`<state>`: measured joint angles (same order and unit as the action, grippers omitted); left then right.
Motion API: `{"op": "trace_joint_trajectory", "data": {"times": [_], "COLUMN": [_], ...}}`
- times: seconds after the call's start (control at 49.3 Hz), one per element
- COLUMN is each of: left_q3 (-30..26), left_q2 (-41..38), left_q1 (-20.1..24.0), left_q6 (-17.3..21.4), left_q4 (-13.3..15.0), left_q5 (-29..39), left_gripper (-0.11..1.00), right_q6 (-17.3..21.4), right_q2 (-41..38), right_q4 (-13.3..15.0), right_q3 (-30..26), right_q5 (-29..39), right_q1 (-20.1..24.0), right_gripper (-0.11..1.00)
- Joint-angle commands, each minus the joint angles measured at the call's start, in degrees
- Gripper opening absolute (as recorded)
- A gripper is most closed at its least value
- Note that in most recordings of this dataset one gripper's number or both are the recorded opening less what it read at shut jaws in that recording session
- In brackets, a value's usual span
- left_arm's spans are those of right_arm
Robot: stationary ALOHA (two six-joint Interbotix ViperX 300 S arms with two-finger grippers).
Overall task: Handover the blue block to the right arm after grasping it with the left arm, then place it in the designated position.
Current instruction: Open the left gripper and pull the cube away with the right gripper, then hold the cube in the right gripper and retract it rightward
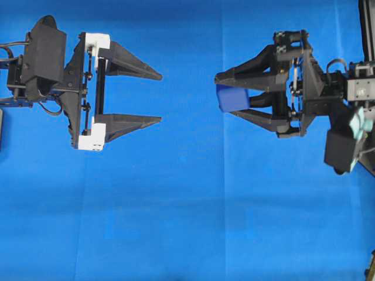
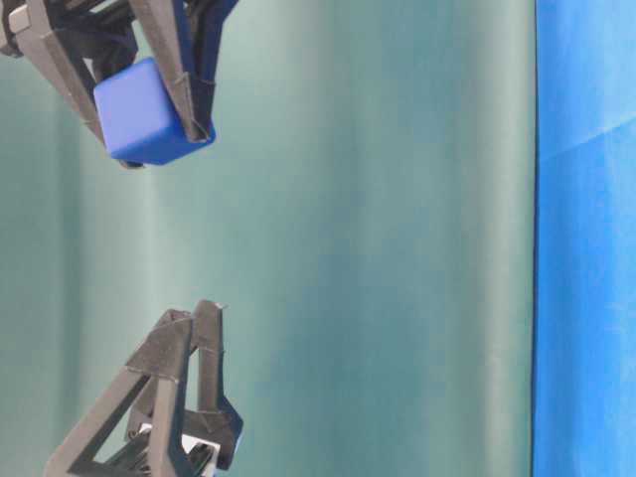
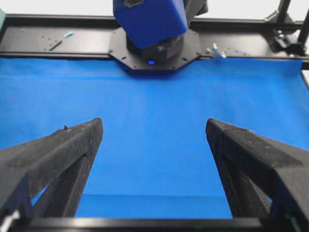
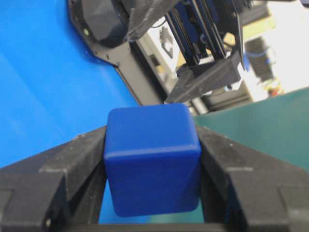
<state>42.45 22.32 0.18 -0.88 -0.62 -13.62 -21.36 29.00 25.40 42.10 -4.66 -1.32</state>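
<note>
The blue block (image 1: 232, 98) is off the cloth, clamped between the two black fingers of my right gripper (image 1: 225, 95), which is shut on it. The right wrist view shows the block (image 4: 152, 154) filling the gap between the fingers (image 4: 77, 154). My left gripper (image 1: 160, 98) faces it from the left, fully open and empty, with a wide stretch of cloth between them. In the left wrist view the block (image 3: 149, 19) hangs ahead and above the open left gripper (image 3: 154, 128). In the table-level view the block (image 2: 149, 111) is near the top. I cannot make out the designated position on the cloth.
Bright blue cloth (image 1: 187, 222) covers the table under both arms. The right arm's black base plate (image 3: 193, 48) and a black frame rail (image 3: 58, 43) stand at the cloth's far edge. A green backdrop (image 2: 378, 238) stands behind.
</note>
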Motion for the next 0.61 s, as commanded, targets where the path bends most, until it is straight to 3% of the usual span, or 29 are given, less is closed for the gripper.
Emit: {"op": "trace_joint_trajectory", "data": {"times": [0.0, 0.122, 0.203, 0.588], "left_q3": [-0.9, -0.9, -0.9, -1.1], "left_q2": [1.0, 1.0, 1.0, 1.0], "left_q1": [0.0, 0.0, 0.0, 0.0], "left_q6": [0.2, 0.2, 0.2, 0.4], "left_q4": [0.1, 0.1, 0.1, 0.0], "left_q5": [-0.5, -0.5, -0.5, -0.5], "left_gripper": [0.93, 0.93, 0.93, 0.93], "right_q6": [2.0, 6.9, 10.4, 29.5], "right_q2": [1.1, 1.8, 2.1, 2.5], "right_q4": [-5.5, -11.1, -13.0, -14.0], "right_q3": [-0.8, -1.1, -1.1, -1.7], "right_q5": [0.1, 1.1, 2.0, 4.7], "right_q1": [0.1, 0.1, 0.1, 0.1], "right_gripper": [0.44, 0.44, 0.44, 0.44]}}
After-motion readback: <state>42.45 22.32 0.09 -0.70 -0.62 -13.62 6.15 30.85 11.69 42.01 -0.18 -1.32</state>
